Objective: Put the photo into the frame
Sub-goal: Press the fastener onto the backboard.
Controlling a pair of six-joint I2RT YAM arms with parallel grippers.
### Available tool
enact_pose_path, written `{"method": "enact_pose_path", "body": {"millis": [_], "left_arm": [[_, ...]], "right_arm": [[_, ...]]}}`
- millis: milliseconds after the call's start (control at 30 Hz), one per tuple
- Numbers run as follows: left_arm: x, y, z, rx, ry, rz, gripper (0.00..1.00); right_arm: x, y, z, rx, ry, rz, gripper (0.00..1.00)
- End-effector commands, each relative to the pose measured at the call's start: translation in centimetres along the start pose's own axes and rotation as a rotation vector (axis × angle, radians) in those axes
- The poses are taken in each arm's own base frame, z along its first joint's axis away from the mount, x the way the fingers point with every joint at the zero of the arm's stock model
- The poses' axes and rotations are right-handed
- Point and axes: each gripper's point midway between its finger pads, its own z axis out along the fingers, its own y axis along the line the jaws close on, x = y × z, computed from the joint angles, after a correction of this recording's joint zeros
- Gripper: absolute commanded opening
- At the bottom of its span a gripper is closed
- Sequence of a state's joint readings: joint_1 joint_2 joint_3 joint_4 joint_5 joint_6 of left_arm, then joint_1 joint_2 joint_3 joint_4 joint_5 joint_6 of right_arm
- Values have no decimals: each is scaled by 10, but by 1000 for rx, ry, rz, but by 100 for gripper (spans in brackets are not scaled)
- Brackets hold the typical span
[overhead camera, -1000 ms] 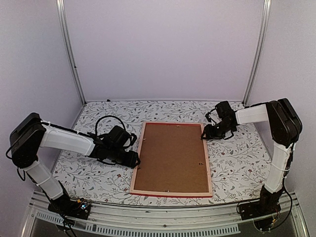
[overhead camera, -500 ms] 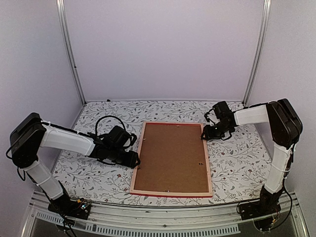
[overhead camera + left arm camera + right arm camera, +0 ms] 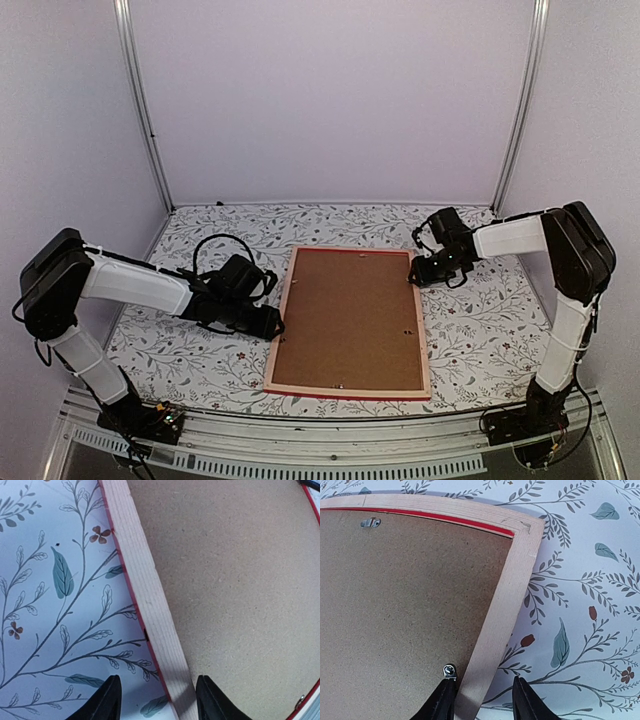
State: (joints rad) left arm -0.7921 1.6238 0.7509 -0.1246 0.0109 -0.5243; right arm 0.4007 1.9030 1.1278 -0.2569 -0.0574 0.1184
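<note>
Nearest you, along the table's front edge, runs the aluminium rail (image 3: 330,440) that carries both arm bases. Just beyond it the frame (image 3: 148,605) lies flat and face down on the floral table (image 3: 480,330), roughly in the middle, its long sides running near to far. You see its pale wood back, a thin line of red at the outer edge, and the brown backing board (image 3: 350,320) filling the opening (whatever sits under that board is hidden).

Your left gripper (image 3: 273,325) is low at the frame's left side, about halfway along it. In the wrist view its fingers (image 3: 109,702) straddle that wooden side. One is over the cloth, with a strip of cloth showing between it and the wood. The other is on the board side, close against the wood's inner edge. The jaws are parted and pinch nothing.

Farther back, your right gripper (image 3: 415,272) is at the frame's right side, just short of the far right corner. Its fingers (image 3: 526,702) also straddle the wood. The inner one is at the board's edge, right beside a small metal tab (image 3: 449,670), and the outer one is over the cloth with a clear gap to the wood. These jaws are released too and hold nothing. A second tab (image 3: 370,523) sits on the board by the frame's far side.

Behind it all stands the pale back wall (image 3: 330,100).
</note>
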Motion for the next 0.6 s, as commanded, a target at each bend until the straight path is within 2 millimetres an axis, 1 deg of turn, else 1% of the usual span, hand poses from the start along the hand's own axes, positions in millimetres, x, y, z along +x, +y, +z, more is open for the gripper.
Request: {"method": "enact_pose_path", "body": {"millis": [0, 167, 233, 367, 567], "left_arm": [[6, 0, 5, -9, 13, 14, 54], [5, 0, 5, -8, 11, 13, 54], [5, 0, 4, -8, 10, 13, 54], [4, -1, 3, -8, 10, 16, 54], [3, -1, 3, -7, 9, 20, 54]], "right_arm": [[47, -30, 5, 147, 142, -23, 41], [38, -29, 3, 145, 110, -25, 40], [33, -24, 1, 118, 95, -23, 40], [19, -8, -5, 17, 57, -9, 40], [3, -1, -16, -57, 15, 26, 43]]}}
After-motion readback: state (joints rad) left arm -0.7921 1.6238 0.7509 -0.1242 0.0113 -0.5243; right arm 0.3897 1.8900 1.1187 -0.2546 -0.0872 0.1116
